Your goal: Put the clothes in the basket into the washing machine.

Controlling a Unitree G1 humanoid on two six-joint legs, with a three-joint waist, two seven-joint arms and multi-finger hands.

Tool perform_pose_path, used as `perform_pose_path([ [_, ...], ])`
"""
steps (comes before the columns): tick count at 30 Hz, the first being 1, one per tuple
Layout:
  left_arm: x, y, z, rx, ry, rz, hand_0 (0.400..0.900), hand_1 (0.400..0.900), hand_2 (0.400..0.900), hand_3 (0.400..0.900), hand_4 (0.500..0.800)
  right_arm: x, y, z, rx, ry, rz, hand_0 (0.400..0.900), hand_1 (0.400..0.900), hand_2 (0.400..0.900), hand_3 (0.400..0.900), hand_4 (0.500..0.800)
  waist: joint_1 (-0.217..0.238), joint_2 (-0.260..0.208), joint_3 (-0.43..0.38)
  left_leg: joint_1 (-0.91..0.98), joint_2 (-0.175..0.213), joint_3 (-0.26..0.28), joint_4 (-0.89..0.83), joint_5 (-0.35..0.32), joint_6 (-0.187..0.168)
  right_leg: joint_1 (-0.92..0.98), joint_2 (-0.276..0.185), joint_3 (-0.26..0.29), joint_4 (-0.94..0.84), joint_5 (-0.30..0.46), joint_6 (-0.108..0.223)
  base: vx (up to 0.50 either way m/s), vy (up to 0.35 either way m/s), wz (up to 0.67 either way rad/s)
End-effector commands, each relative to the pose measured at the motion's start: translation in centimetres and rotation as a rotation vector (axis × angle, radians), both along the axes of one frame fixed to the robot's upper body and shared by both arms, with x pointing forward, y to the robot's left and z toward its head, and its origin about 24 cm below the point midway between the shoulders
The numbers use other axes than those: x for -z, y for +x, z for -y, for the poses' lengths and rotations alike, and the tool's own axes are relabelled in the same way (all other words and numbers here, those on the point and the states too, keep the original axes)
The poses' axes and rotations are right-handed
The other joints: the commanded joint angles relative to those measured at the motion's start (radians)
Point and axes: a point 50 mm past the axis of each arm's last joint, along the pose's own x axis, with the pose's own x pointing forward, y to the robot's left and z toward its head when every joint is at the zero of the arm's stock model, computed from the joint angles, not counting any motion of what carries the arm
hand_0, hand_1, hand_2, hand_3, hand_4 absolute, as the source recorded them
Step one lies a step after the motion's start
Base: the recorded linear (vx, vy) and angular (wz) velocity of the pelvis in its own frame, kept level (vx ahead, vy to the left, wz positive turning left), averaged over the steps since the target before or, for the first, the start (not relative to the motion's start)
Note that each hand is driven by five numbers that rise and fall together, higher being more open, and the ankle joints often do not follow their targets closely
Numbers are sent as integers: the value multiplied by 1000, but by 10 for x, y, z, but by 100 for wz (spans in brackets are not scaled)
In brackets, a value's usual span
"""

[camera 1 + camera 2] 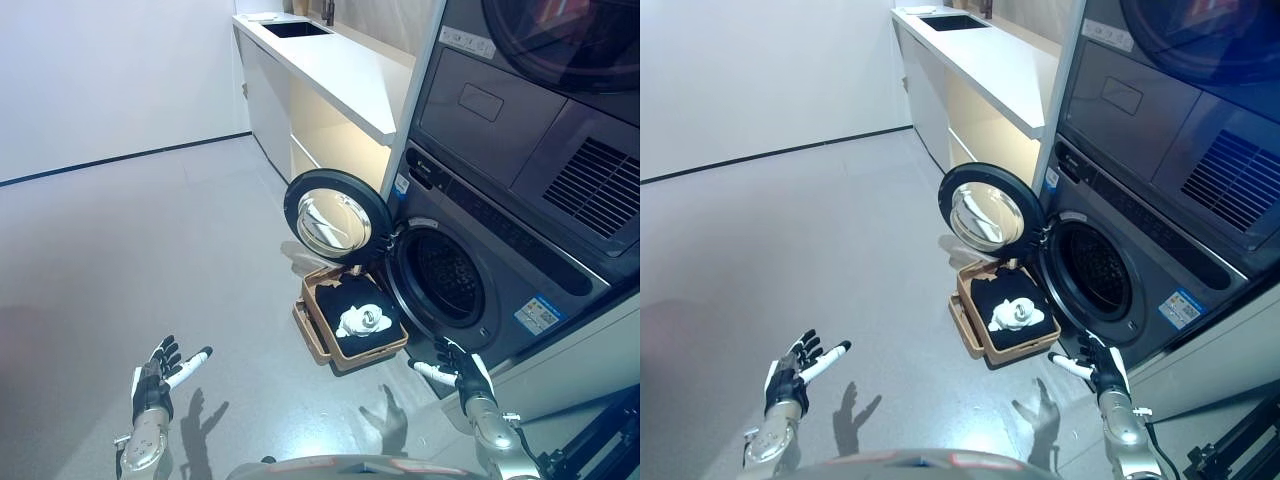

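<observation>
While labels stay unreadable, clothes (362,322) fill the basket (322,343) — washing machine (470,262) open.

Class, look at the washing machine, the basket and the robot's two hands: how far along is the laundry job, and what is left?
Done: the washing machine door stands open. In hand: nothing; the left hand and right hand are both open and empty, away from the basket. Left: the black clothes and the white garment lie in the basket on the floor below the door; all must go into the drum.
</observation>
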Motion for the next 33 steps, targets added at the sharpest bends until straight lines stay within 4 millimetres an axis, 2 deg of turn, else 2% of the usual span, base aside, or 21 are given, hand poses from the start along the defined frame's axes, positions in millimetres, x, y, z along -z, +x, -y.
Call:
perform_pose_path([
  [1,-34,26,-25,-32,99,193,900,900,900,900,800,-27,33,3,-45,-59,173,900,900,900,900,800,18,-16,-28,5,20,-27,8,-79,-2,-104,-20,-18,42,87,25,0,0,0],
  [14,-33,24,-27,-29,96,177,900,900,900,900,800,-27,32,7,-38,-53,163,900,900,900,900,800,22,-8,-18,-21,22,-37,82,-102,-8,-123,-18,-7,104,50,11,7,-26,3],
  [18,-33,28,-27,-25,92,175,900,900,900,900,800,-32,35,12,-39,-64,181,900,900,900,900,800,20,-5,-5,-49,34,-54,136,-110,-17,-150,-8,1,176,9,-7,31,-95,15],
  [22,-33,35,-24,-13,74,185,900,900,900,900,800,-35,30,23,-11,-78,185,900,900,900,900,800,12,-8,9,-78,66,-87,202,-104,-37,-174,31,6,264,-51,-40,74,-162,26],
  [24,-33,35,-24,-12,71,184,900,900,900,900,800,-36,29,24,-8,-80,188,900,900,900,900,800,10,-10,10,-92,70,-93,234,-105,-40,-175,40,8,274,-62,-48,76,-176,16],
  [25,-34,37,-22,-13,59,196,900,900,900,900,800,-38,28,30,0,-92,187,900,900,900,900,800,17,-19,26,-137,51,-115,349,-84,-38,-166,50,15,285,-70,-64,48,-140,18],
  [26,-34,40,-20,-13,49,205,900,900,900,900,800,-39,28,32,2,-97,192,900,900,900,900,800,18,-20,35,-166,48,-129,377,-55,-35,-163,55,12,288,-74,-73,47,-140,20],
  [27,-34,40,-20,-13,48,205,900,900,900,900,800,-39,28,32,2,-97,192,900,900,900,900,800,16,-20,35,-169,47,-131,379,-55,-36,-165,54,10,289,-75,-73,30,-44,34],
  [28,-34,44,-16,-8,28,217,900,900,900,900,800,-43,29,38,23,-120,202,900,900,900,900,800,19,-24,49,-234,75,-160,329,30,-37,-156,56,0,290,-89,-80,34,-18,26],
  [31,-35,46,-15,-11,24,225,900,900,900,900,800,-47,33,41,40,-130,224,900,900,900,900,800,21,-45,62,-313,90,-183,292,63,-23,-165,42,4,306,-93,-80,54,-2,8],
  [33,-34,46,-16,-26,23,222,900,900,900,900,800,-50,38,40,40,-137,243,900,900,900,900,800,34,-42,79,-369,126,-211,207,128,-28,-170,47,27,329,-106,-83,122,51,-28],
])
